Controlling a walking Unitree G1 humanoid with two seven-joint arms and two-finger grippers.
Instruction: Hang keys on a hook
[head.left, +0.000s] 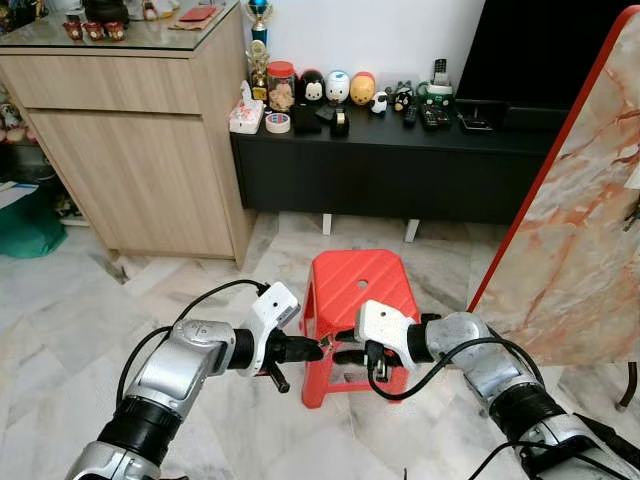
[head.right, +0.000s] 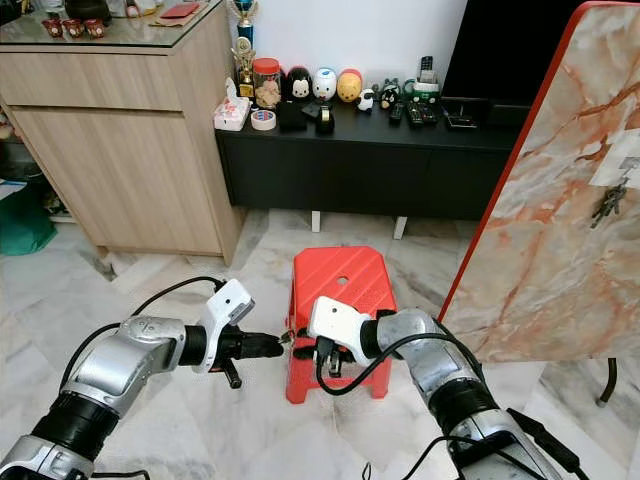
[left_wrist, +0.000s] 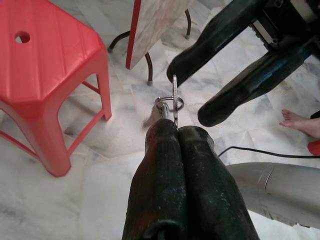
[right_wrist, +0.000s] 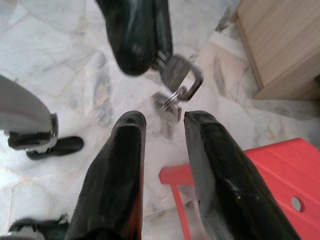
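Keys (right_wrist: 176, 80) blurred; key count unreadable.

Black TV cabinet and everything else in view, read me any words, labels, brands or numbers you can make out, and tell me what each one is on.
No text can be read anywhere.
Jar on the black TV cabinet: label too small to read.
Remotes: button markings too small.
White tag on the marble panel: blurred, no legible writing.
Keys in the left gripper: no markings legible.
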